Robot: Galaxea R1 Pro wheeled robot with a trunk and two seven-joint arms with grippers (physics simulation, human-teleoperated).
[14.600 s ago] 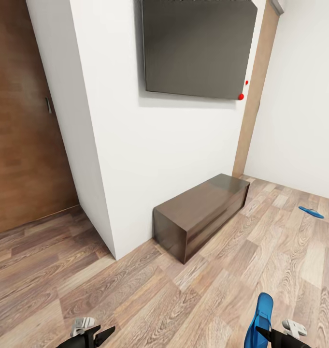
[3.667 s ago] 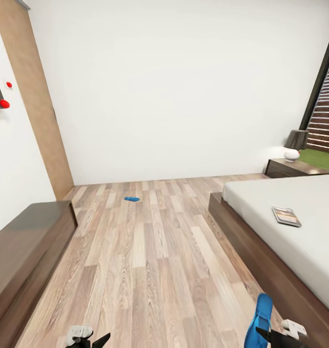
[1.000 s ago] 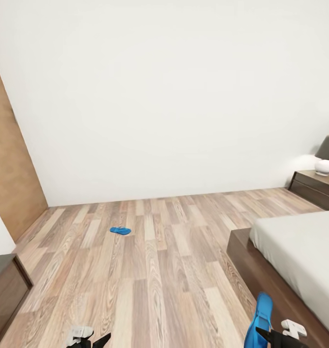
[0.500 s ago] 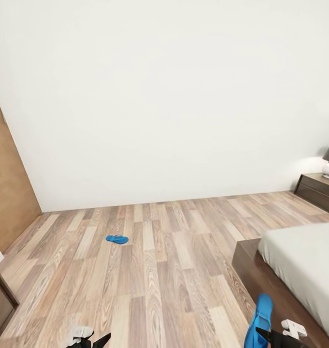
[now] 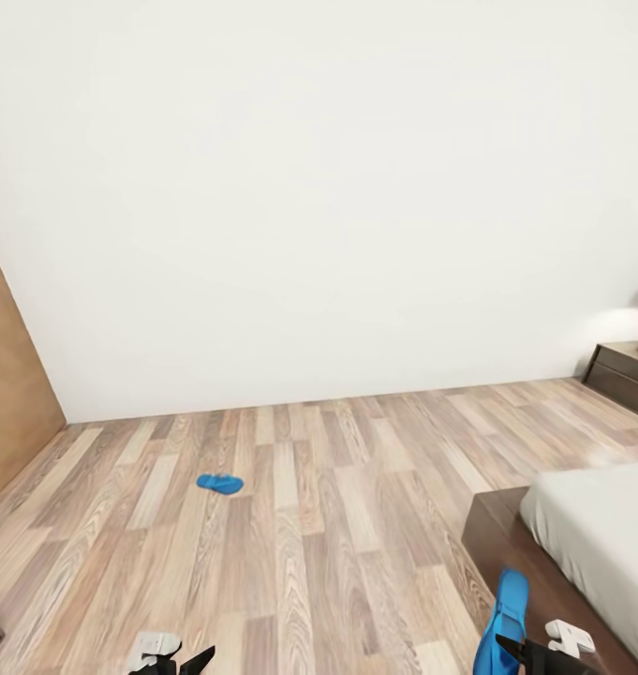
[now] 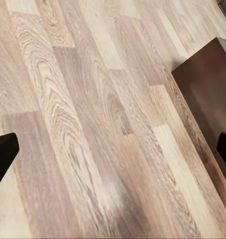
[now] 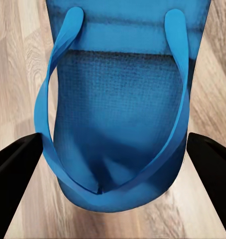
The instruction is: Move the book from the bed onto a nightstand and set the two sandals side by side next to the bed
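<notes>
Right pincer (image 5: 517, 649) clamped on one bright blue flat sandal (image 5: 504, 621) for carrying, left pincer (image 5: 173, 659) apart and empty, likely for the second blue sandal (image 5: 219, 484) lying on the wood-plank floor (image 5: 337, 525), well apart from the grey-white bed (image 5: 590, 534)

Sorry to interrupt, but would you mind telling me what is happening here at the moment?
The robot is in the bedroom, carrying one blue sandal in its right tool. The other sandal lies on the wood floor out ahead, near the white wall. The left tool is open and holds nothing. A corner of the bed shows to the right, with a nightstand beyond it. The sandals are not yet paired beside the bed.
</notes>
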